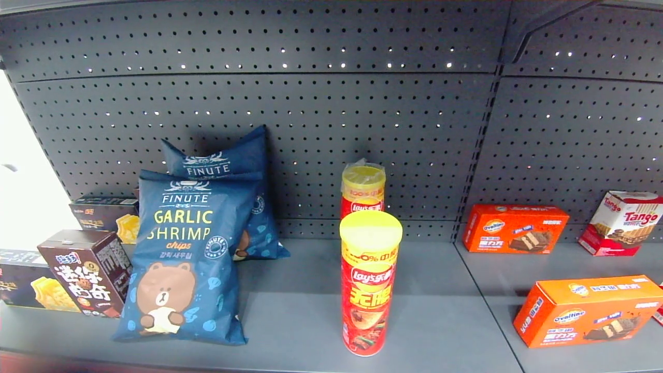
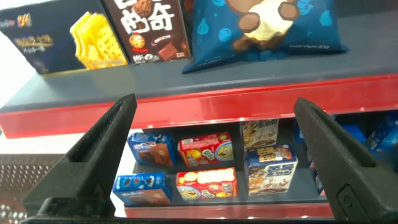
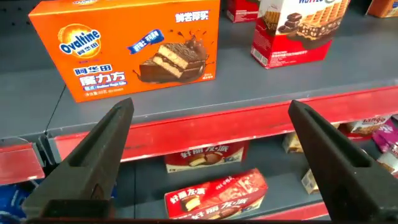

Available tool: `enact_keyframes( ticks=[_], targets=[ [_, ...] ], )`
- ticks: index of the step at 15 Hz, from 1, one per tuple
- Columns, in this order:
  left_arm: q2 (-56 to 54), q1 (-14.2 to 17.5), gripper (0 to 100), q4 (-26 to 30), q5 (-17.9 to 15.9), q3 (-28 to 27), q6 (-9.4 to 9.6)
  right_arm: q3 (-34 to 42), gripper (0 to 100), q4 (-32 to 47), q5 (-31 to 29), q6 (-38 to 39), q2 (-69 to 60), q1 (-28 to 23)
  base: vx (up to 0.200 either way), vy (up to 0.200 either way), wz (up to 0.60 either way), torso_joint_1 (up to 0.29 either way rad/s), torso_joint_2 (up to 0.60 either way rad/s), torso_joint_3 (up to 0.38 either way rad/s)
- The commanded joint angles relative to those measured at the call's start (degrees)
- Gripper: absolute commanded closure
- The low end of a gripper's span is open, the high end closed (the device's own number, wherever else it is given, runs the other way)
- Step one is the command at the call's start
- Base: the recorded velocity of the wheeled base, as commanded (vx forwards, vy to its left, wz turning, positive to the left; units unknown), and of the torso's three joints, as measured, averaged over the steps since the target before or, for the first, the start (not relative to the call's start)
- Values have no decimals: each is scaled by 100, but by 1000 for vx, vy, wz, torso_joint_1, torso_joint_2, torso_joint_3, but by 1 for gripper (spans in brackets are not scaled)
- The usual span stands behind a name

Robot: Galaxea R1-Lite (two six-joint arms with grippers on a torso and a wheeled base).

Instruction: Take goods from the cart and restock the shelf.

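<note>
The grey shelf (image 1: pixel 311 311) holds two blue chip bags (image 1: pixel 181 264), two red crisp tubes with yellow lids (image 1: pixel 369 282) one behind the other, and dark snack boxes (image 1: pixel 88 272) at the left. Orange boxes (image 1: pixel 588 310) and a red-and-white wafer box (image 1: pixel 624 223) lie on the right section. My left gripper (image 2: pixel 214 162) is open and empty, below and in front of the shelf's red front edge (image 2: pixel 205 106), under the front blue bag (image 2: pixel 264 25). My right gripper (image 3: pixel 211 165) is open and empty before the red edge (image 3: pixel 217 124), under an orange box (image 3: pixel 130 46).
A lower shelf with small boxed goods (image 2: pixel 205 168) lies beneath the left gripper, and red snack boxes (image 3: pixel 214 193) sit on the lower shelf beneath the right one. A perforated back panel (image 1: pixel 331 114) closes the shelf behind. Open shelf floor lies between tubes and orange boxes.
</note>
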Motion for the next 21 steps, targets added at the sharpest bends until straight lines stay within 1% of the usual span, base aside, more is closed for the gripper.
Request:
enact_keyframes(
  ticks=[1,2,3,4,5,8,9,10,11,14,15,16,17,18,19,20,21],
  targets=[
    [9,-1,0,0,17,12,-68,-9,0,31,3,-9,200,401,0,0,0,0,0,0],
    [9,-1,0,-9,-1,38,-60,-18,0,66,3,-9,473,981,0,0,0,0,0,0],
    [9,-10,0,-18,-10,29,-60,0,0,40,3,-9,209,1359,0,0,0,0,0,0],
    [9,-18,0,0,-10,29,-68,0,0,40,38,-35,-265,1350,0,0,0,0,0,0],
    [9,-10,0,-18,-1,38,-77,0,0,22,-6,35,-432,1166,0,0,0,0,0,0],
    [18,8,0,-9,78,38,-77,0,0,31,20,35,-450,1192,0,0,0,0,0,0],
    [18,52,0,-9,105,29,-77,0,0,31,20,35,-450,1192,0,0,0,0,0,0],
    [36,201,0,0,245,29,-77,0,0,31,20,35,-450,1192,0,0,0,0,0,0],
    [53,386,0,0,280,29,-77,0,0,31,20,35,-450,1192,0,0,0,0,0,0],
    [18,377,0,-44,236,55,-95,0,0,22,20,35,-450,1192,0,0,0,0,0,0],
    [18,377,0,-176,-71,143,-139,0,0,31,20,35,-450,1192,0,0,0,0,0,0],
    [9,377,0,-370,-546,214,-130,0,0,22,20,35,-450,1192,0,0,0,0,0,0],
    [9,465,0,-545,-1354,302,-130,0,0,22,20,35,-450,1192,0,0,0,0,0,0],
    [18,474,0,-545,-1398,302,-121,0,0,22,20,35,-450,1192,0,0,0,0,0,0],
    [71,667,0,-607,-1970,460,160,0,0,31,20,35,-450,1192,0,0,0,0,0,0],
    [168,720,0,-607,-1943,460,90,0,0,31,20,35,-450,1192,0,0,0,0,0,0],
    [141,940,0,-598,-1855,460,-51,0,0,22,20,35,-450,1192,0,0,0,0,0,0]
  ],
)
